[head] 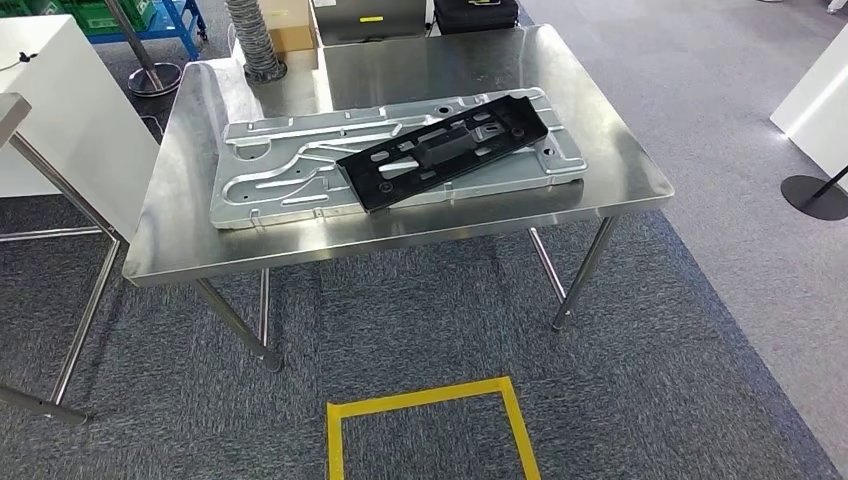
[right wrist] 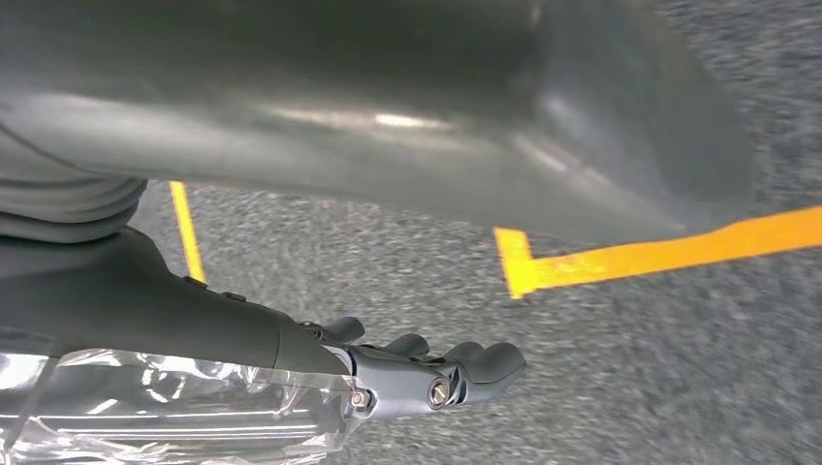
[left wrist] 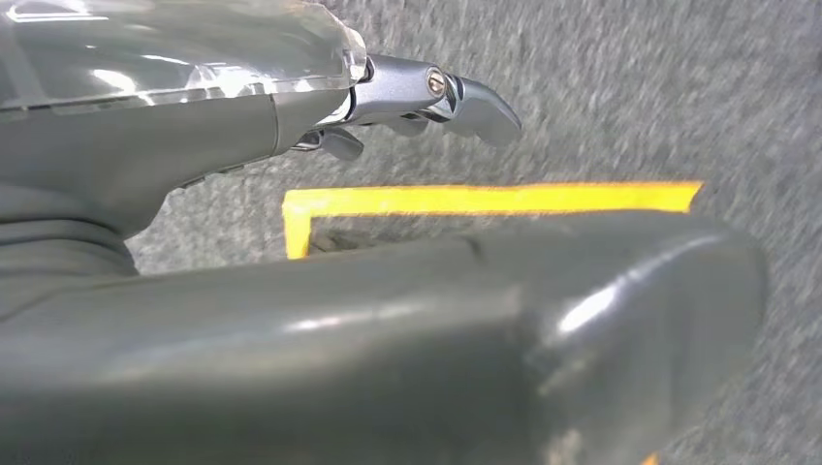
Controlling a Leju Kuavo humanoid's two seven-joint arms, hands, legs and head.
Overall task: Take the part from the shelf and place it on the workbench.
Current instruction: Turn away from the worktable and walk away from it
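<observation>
The black perforated part (head: 445,147) lies slanted on top of a larger silver stamped metal plate (head: 270,180). Both rest on the steel workbench (head: 190,235) ahead of me. My left hand (left wrist: 320,329) hangs over the grey carpet, its fingers (left wrist: 465,97) apart from the thick thumb and nothing in it. My right hand (right wrist: 388,116) hangs the same way, with its dark fingers (right wrist: 456,373) stretched out and holding nothing.
A yellow tape square (head: 425,400) marks the carpet in front of the workbench. A second steel table's legs (head: 60,300) and a white cabinet (head: 60,110) stand at the left. A ribbed hose (head: 255,40) rises at the bench's far left, and a black stand base (head: 815,195) sits at the right.
</observation>
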